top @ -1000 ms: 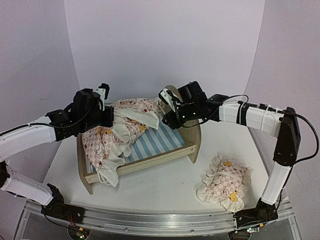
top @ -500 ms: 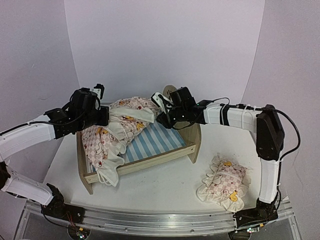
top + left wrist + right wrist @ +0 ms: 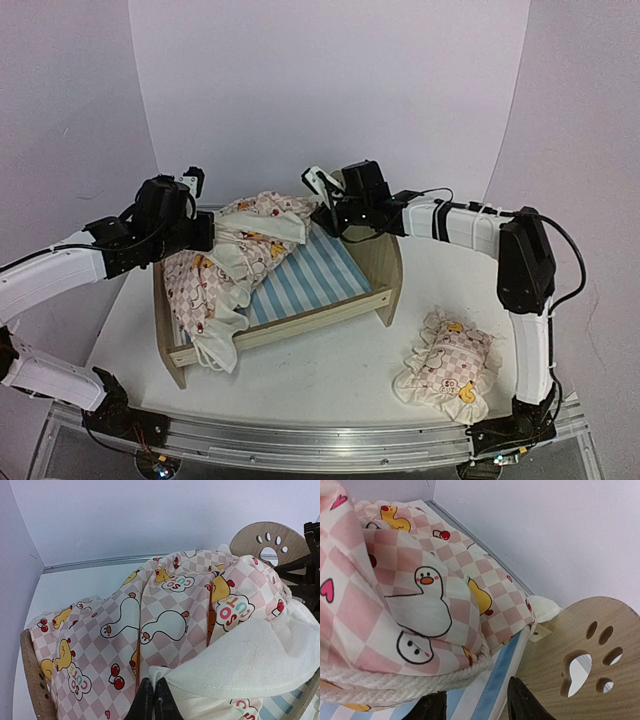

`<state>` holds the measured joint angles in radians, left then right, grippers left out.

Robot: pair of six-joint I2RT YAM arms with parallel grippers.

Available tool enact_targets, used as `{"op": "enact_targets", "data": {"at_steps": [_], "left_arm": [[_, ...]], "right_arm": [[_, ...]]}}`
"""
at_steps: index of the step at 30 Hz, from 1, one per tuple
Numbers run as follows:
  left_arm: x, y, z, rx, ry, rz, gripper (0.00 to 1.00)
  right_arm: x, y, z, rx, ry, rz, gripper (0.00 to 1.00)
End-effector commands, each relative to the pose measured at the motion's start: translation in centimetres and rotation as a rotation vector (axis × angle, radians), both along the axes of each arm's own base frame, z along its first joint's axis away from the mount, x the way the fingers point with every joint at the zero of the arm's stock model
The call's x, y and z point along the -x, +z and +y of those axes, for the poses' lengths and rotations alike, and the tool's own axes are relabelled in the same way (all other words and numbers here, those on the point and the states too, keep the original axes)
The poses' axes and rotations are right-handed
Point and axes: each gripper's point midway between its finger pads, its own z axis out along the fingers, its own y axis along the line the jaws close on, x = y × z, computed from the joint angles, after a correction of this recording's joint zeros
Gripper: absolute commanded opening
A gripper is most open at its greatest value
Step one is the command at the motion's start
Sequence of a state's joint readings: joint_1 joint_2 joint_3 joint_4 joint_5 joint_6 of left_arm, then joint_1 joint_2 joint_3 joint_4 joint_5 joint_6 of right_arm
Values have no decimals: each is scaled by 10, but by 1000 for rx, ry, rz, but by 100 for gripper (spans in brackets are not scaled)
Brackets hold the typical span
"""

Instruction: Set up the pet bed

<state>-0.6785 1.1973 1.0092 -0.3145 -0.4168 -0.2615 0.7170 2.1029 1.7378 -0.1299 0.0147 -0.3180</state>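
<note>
— Where is the pet bed?
— The pet bed [image 3: 300, 320] stands on the surface [image 3: 330, 395], below both grippers and spanning the gap between them. Its paw-print headboard [image 3: 580, 645] is just beside the right gripper [image 3: 477, 705], on its right in the wrist view.
— Is that gripper holding anything?
— No. Its jaws stand apart above the blue-and-white striped base [image 3: 492, 685]. The corded edge of the cartoon-print quilt [image 3: 420, 610] lies just above one finger, not between the two.
— And the left gripper?
— The left gripper [image 3: 152, 702] is closed, its tips pinched on the cream underside edge of the quilt. The cloth is bunched in front of it, heaped over the end of the bed nearest that gripper, with one corner hanging over the side rail.
— Anything else?
— A matching frilled pillow [image 3: 445, 368] lies on the surface, off the bed on the right arm's side and well apart from both grippers.
</note>
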Motion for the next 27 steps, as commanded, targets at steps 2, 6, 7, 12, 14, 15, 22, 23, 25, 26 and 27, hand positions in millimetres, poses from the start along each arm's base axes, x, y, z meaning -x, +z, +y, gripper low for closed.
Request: {"op": "enact_targets", "data": {"at_steps": [2, 6, 7, 12, 14, 15, 22, 23, 25, 26, 27], "left_arm": [[2, 22, 5, 36, 2, -47, 0], [3, 23, 3, 45, -9, -43, 0], [3, 23, 2, 47, -11, -43, 0], [2, 16, -2, 47, -26, -24, 0], [1, 14, -4, 48, -30, -19, 0], [1, 14, -5, 50, -34, -17, 0], [3, 16, -30, 92, -157, -9, 0], [3, 16, -34, 96, -176, -6, 0], [3, 15, -40, 105, -201, -1, 0], [4, 14, -42, 111, -213, 2, 0], [4, 14, -46, 116, -230, 3, 0]], "right_arm": [[-15, 26, 18, -66, 58, -77, 42], [-17, 26, 28, -52, 115, -107, 37], [-19, 26, 29, -49, 113, -114, 30], [-11, 41, 28, -65, 134, -115, 2], [-6, 47, 23, -72, 123, -105, 0], [-2, 51, 19, -71, 117, -87, 0], [35, 73, -13, -110, 30, 91, 0], [39, 74, -17, -114, 16, 116, 0], [45, 74, -24, -103, -25, 181, 0], [50, 69, -28, -90, -45, 228, 0], [54, 67, -31, -85, -61, 269, 0]]}}
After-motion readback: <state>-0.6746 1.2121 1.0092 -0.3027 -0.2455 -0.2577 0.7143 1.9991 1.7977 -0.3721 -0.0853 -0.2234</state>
